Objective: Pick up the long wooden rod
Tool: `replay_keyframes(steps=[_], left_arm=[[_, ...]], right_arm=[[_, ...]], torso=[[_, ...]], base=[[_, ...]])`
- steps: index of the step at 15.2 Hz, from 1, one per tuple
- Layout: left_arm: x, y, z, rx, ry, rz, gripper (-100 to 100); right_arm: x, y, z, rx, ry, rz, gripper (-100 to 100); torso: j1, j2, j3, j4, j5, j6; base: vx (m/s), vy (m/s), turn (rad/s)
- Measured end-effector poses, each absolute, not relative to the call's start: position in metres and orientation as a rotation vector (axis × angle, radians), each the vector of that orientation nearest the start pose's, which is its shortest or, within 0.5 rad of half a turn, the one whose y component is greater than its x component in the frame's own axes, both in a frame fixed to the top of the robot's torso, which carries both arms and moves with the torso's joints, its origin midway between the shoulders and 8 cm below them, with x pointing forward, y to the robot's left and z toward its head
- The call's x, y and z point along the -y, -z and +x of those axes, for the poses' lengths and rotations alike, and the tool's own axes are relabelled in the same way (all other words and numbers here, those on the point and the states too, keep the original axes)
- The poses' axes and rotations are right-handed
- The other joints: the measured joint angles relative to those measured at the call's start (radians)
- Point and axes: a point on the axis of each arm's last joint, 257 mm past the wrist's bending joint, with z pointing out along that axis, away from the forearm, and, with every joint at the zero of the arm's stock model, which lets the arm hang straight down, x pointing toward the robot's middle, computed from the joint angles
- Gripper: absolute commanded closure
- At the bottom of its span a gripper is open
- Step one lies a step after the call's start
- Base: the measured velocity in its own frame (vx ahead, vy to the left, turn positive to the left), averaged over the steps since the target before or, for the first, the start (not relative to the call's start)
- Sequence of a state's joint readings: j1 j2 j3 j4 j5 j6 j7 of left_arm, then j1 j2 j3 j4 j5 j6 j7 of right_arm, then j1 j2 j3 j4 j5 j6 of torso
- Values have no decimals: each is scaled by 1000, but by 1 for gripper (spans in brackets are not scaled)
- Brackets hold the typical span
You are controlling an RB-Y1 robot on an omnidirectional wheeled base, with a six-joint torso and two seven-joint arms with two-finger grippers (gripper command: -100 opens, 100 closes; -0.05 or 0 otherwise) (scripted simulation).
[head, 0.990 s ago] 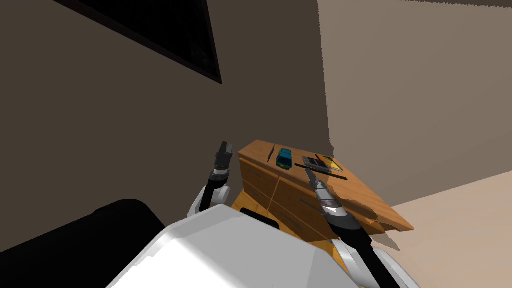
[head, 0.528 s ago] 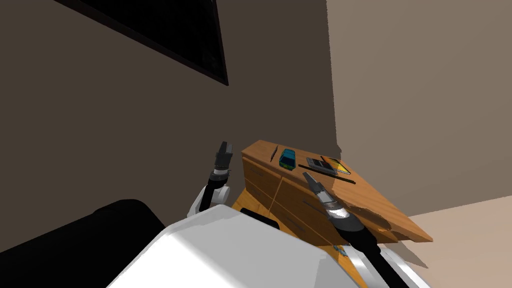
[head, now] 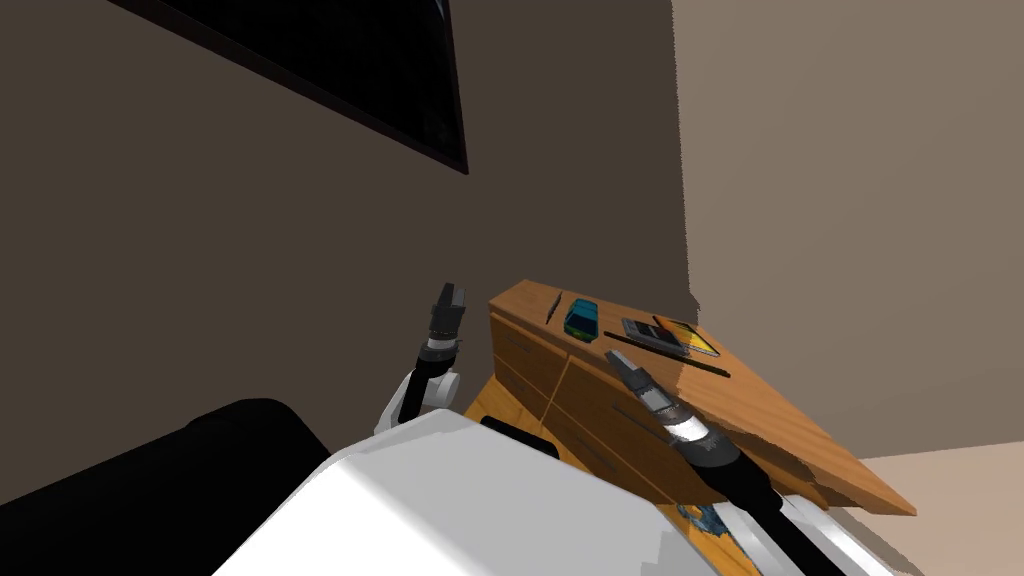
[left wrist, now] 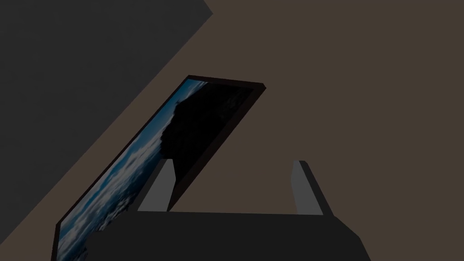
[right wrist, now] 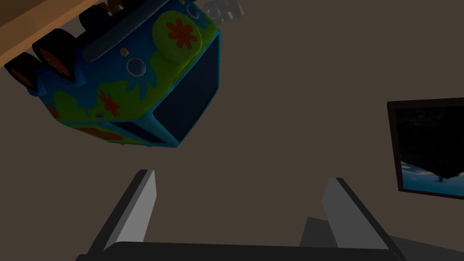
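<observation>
Both end effectors are spread wide and grip nothing. The right end effector [head: 612,357] hangs at the front edge of the wooden dresser [head: 765,415], near one end of the long dark rod [head: 668,354]. The rod lies flat on top, just in front of two flat cards [head: 672,335]. A blue toy van [right wrist: 136,86] stands ahead of its fingers. The left end effector [head: 452,296] is raised beside the dresser.

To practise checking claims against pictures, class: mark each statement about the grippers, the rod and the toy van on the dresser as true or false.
1. The right gripper is open and empty. True.
2. The long thin dark rod lies on the brown wooden dresser. True.
3. The blue and green flowered toy van is held between the right gripper's fingers. False: it stands on the dresser, beyond the fingers, untouched.
4. The left gripper is shut on the rod. False: it is open, raised away from the dresser.
</observation>
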State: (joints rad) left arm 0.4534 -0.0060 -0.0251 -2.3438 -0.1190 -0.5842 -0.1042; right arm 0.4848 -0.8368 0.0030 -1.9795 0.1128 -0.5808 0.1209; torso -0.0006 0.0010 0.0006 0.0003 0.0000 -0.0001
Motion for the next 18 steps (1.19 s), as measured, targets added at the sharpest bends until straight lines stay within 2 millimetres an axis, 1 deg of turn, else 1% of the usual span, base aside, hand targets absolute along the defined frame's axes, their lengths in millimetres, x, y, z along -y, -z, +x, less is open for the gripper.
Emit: replay_keyframes(steps=[2, 4, 9, 11, 13, 15, 18], left_arm=[[-245, -79, 319, -559, 1207, -404, 0], [-245, -79, 319, -559, 1207, -404, 0], [-245, -79, 319, -559, 1207, -404, 0], [-245, -79, 319, -559, 1207, -404, 0], [-245, -79, 319, -559, 1207, -404, 0], [-245, -79, 319, -559, 1207, -404, 0], [-245, -79, 319, -559, 1207, -404, 0]], right_arm=[[274, 117, 372, -1486, -929, -58, -100], [277, 121, 372, -1516, -915, -92, -100], [296, 143, 372, -1621, -856, -177, -100], [301, 145, 371, -1649, -839, -212, -100], [310, 152, 371, -1692, -811, -244, -100], [316, 155, 371, -1719, -794, -279, -100], [331, 164, 369, -1777, -754, -331, -100]], torso=[[0, 0, 0, 0, 0, 0], [0, 0, 0, 0, 0, 0], [0, 0, 0, 0, 0, 0], [0, 0, 0, 0, 0, 0], [0, -1, 0, 0, 0, 0], [0, -1, 0, 0, 0, 0], [0, -1, 0, 0, 0, 0]], base=[[-23, 3, 128], [-12, 3, 58], [-17, 3, 138], [-9, 1, 80], [-13, -1, 128], [-8, 1, 63], [-12, 0, 148]])
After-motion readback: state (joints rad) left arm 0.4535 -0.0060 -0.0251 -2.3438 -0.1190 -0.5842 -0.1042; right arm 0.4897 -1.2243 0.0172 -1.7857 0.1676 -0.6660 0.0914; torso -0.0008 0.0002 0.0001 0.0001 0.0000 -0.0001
